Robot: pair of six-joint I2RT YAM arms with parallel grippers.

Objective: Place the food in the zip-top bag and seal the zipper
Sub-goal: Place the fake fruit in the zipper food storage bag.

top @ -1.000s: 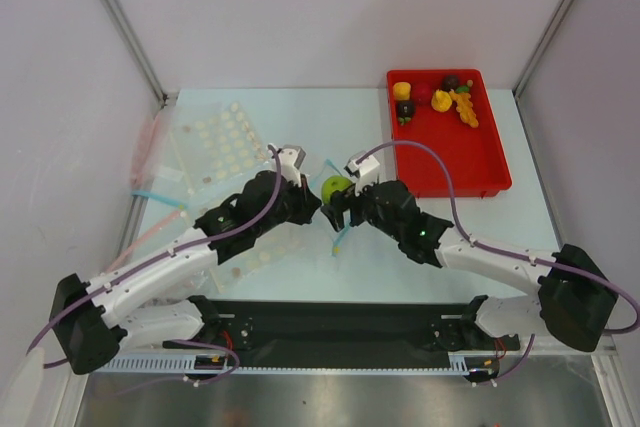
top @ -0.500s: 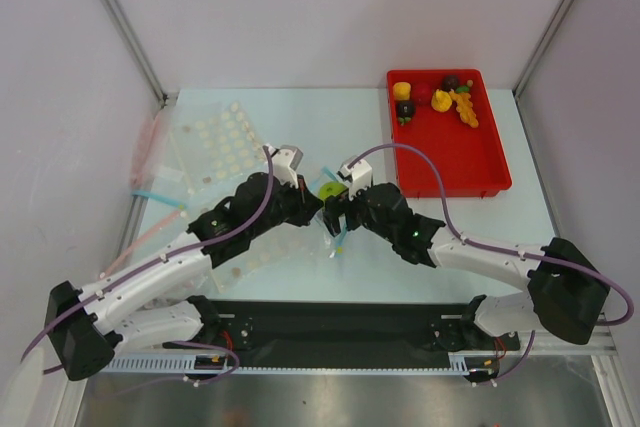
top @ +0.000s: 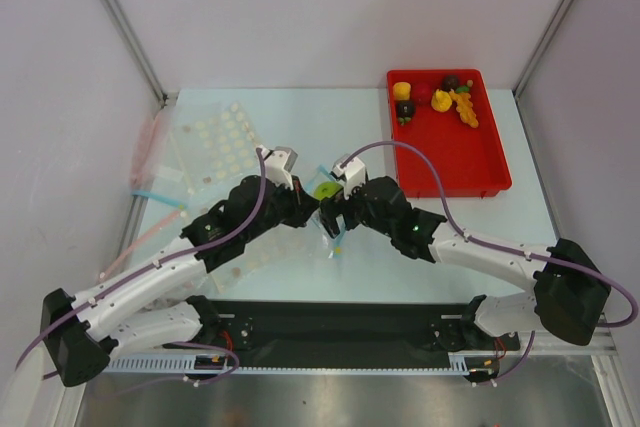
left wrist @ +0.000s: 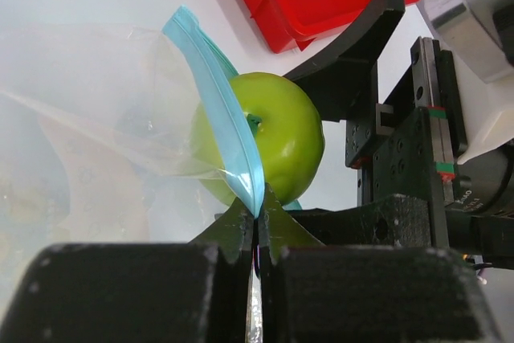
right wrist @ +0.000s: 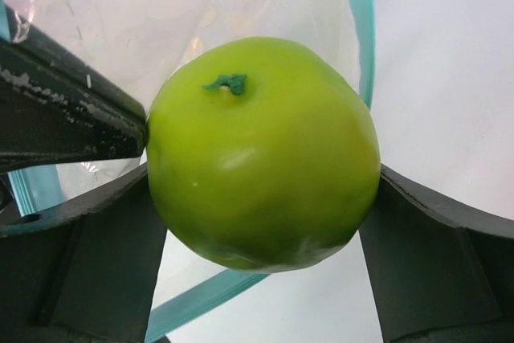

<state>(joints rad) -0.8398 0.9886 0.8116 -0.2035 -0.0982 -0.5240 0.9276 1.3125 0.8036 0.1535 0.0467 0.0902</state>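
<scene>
Bright, even, diffuse light in all 3 views, soft shadows cast under the arms (top: pixel 170 267) on the table (top: pixel 330 127), a pale sheen seen on the green apple (right wrist: pixel 241 158), the left gripper (left wrist: pixel 255 222) blurred near the lens, bright parts washed out to white.

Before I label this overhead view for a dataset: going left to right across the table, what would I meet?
Pink-strip clear bag → dotted clear sheet → green apple → red tray.

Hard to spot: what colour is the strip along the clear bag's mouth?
The thin plastic strip is light blue-teal; clearest in the left wrist view.
</scene>
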